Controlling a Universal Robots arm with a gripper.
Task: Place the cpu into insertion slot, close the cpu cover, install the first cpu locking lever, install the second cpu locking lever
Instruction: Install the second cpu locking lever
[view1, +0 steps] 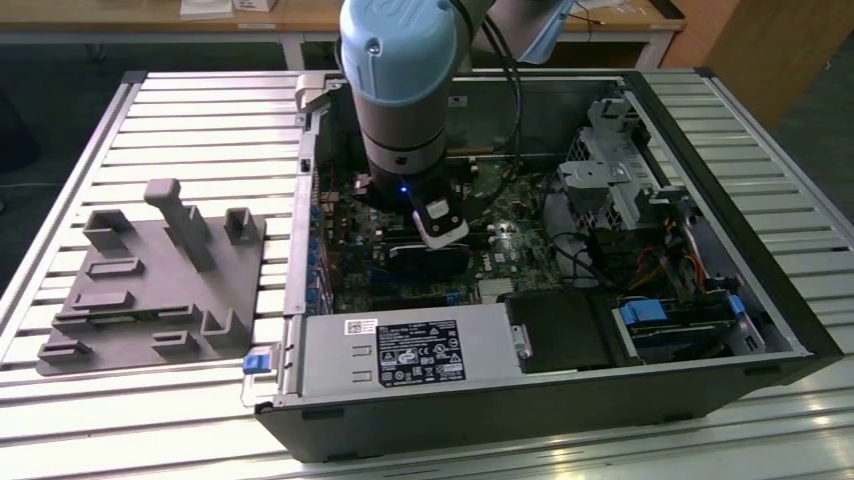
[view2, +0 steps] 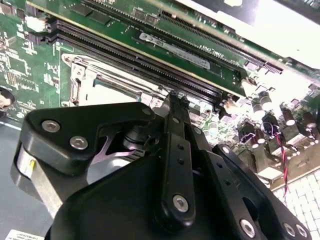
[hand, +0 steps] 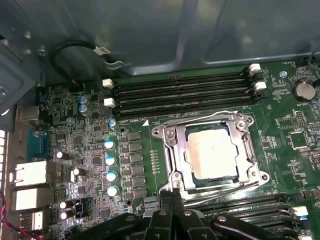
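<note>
In the first wrist view the cpu (hand: 212, 152), a dull silver square, lies in the insertion slot (hand: 256, 176). The cpu cover (hand: 176, 150) lies flat around it as a silvery frame. One thin wire lever (hand: 200, 118) runs along the slot's side by the memory slots, and another (hand: 222, 191) runs along the opposite side. My gripper (hand: 172, 196) is shut, its black fingertips together at the slot's corner by that second lever's end; whether they touch it I cannot tell. The second wrist view shows the gripper (view2: 175, 100) from behind, just short of the cover (view2: 95, 82). In the exterior view the gripper (view1: 445, 232) reaches down into the computer case (view1: 747, 300).
Long black memory slots (hand: 185, 90) flank the socket, with a row of capacitors (hand: 110, 160) beside it. In the exterior view a power supply (view1: 400, 352), drive bays (view1: 667, 320) and cables crowd the case. A grey fixture tray (view1: 147, 280) sits at the exterior view's left.
</note>
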